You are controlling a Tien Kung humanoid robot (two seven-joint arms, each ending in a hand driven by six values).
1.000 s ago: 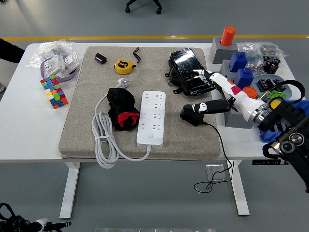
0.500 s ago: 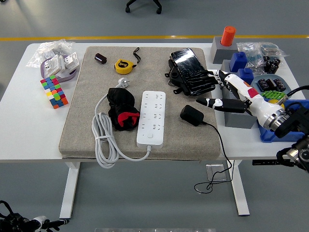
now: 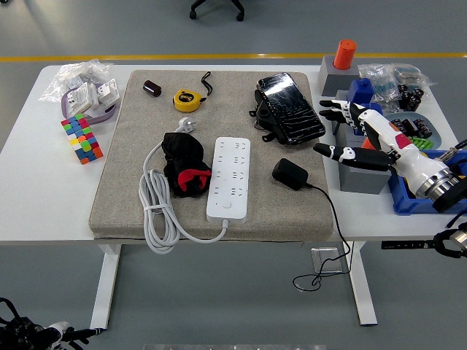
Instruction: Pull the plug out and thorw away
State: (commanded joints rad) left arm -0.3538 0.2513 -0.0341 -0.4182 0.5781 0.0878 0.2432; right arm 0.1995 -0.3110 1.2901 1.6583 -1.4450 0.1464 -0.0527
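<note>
The right hand [image 3: 349,131] hovers over the table's right side, fingers [image 3: 330,107] spread and thumb out, gripping nothing. Just off the thumb tip, down and to the left, lies the black plug [image 3: 290,174], flat on the grey mat [image 3: 117,182], apart from the hand. Its thin black cable [image 3: 332,219] runs away under the palm side and drops over the near edge of the table [image 3: 29,175].

Further left of the fingers, well clear of them, sits the white power strip [image 3: 229,179]. None of its sockets shows anything plugged in, so the pulling part looks done: the plug is out and lying beside the strip.

And the throwing away? That reads as still open, or done only in the loosest sense. The plug rests on the mat, not in any bin, and no bin shows in this view. If it has to leave the table, the open hand would need to close on it again, and the trailing cable could drag along.

The left hand shows only partly, at the bottom left edge of the view.
</note>
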